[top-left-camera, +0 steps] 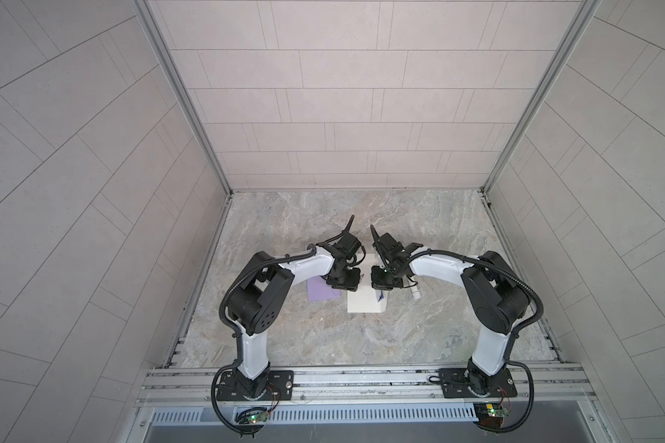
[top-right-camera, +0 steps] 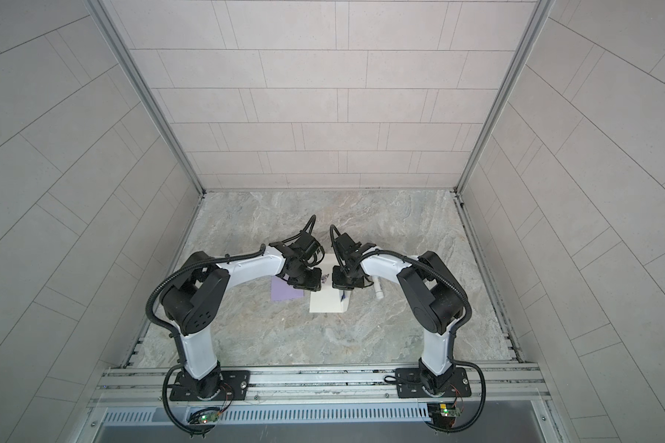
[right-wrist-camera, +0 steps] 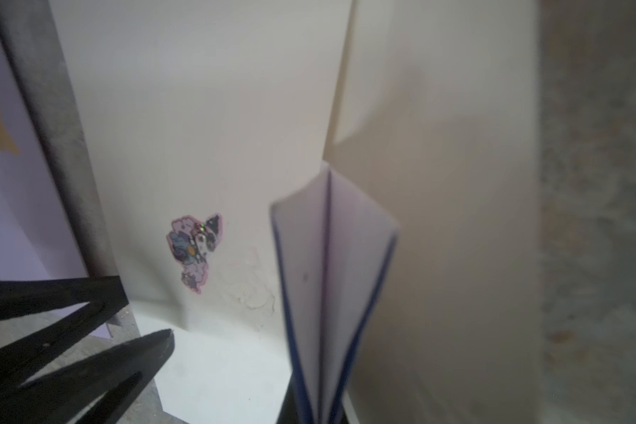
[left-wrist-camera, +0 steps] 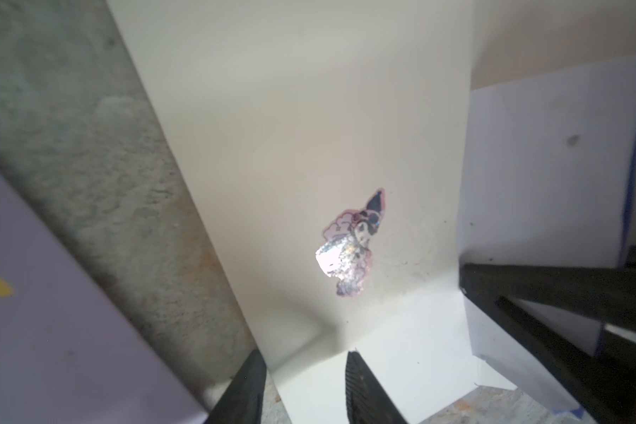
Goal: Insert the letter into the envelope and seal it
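Note:
A cream envelope (top-left-camera: pixel 364 303) lies on the marble table between the two arms, its white flap (left-wrist-camera: pixel 401 367) folded open and a glittery sticker (left-wrist-camera: pixel 351 244) on its body. My left gripper (left-wrist-camera: pixel 305 354) hovers low over the flap's corner. Its jaws stand apart: one finger over the flap, the other beside its edge over the table. The letter (right-wrist-camera: pixel 331 279), a folded white sheet with blue edges, stands fanned above the envelope's mouth. My right gripper (right-wrist-camera: pixel 316 416) is shut on its lower end. The letter (top-left-camera: pixel 381 296) shows in both top views as a small blue-edged slip.
A lilac card (top-left-camera: pixel 321 293) with yellow marks lies just left of the envelope, partly under the left wrist. A small white tube (top-left-camera: pixel 415 293) lies right of the envelope, under the right forearm. Tiled walls enclose the table on three sides.

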